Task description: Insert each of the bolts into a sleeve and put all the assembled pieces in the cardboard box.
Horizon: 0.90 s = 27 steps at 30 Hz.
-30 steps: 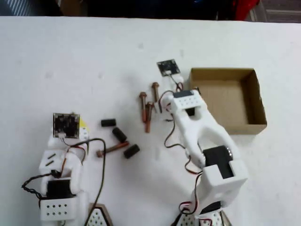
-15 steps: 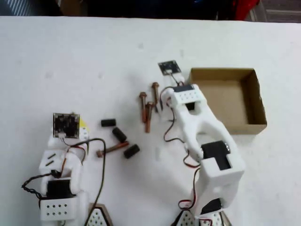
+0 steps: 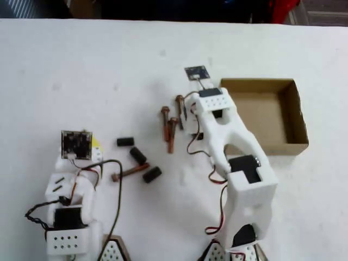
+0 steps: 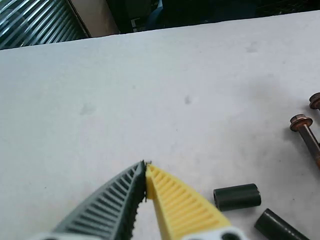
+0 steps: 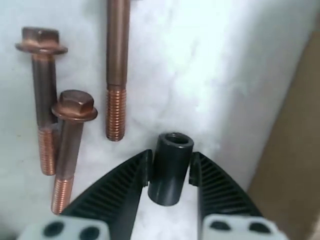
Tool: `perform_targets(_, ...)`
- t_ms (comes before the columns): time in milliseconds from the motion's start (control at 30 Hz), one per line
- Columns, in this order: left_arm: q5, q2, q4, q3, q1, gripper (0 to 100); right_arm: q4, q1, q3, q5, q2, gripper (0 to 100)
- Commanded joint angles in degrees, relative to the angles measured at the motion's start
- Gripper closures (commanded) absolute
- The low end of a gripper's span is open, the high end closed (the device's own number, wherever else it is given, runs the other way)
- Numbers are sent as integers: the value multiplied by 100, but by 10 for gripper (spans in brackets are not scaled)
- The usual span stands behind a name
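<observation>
Right wrist view, item one: black sleeve [image 5: 170, 172], clamped between the right gripper's [image 5: 170, 159] fingers, open bore pointing out past the tips. Its long axis runs roughly parallel to three copper bolts [image 5: 72, 145]. We judge the longest bolt's [image 5: 117, 70] threaded end nearest the bore. High view: bolts centre frame, cardboard box [image 3: 298, 111] upper right. Left gripper [image 4: 146, 172], tips together, sits well apart, near loose sleeves [image 4: 237, 196].

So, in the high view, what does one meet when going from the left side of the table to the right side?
The left gripper → three loose sleeves → three bolts → the right gripper, shut on a sleeve → the cardboard box. The fourth bolt overlaps the loose sleeves, so I leave it out.
</observation>
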Motion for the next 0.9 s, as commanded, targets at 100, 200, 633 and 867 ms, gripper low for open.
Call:
perform_targets(100, -44, -57, -237, -35, -31, 977, 75, 119, -246, -44, 40, 969)
perform_targets(200, -44, -57, -229, -35, -31, 977, 356, 101, -246, -18, -277, 981)
perform_targets(633, -53, -57, -246, 88, 462, 977, 1886, 66, -202, -9, -2598, 981)
perform_targets(867, -308, -57, -202, 88, 576, 976, 2563, -4, -202, -9, -3574, 981)
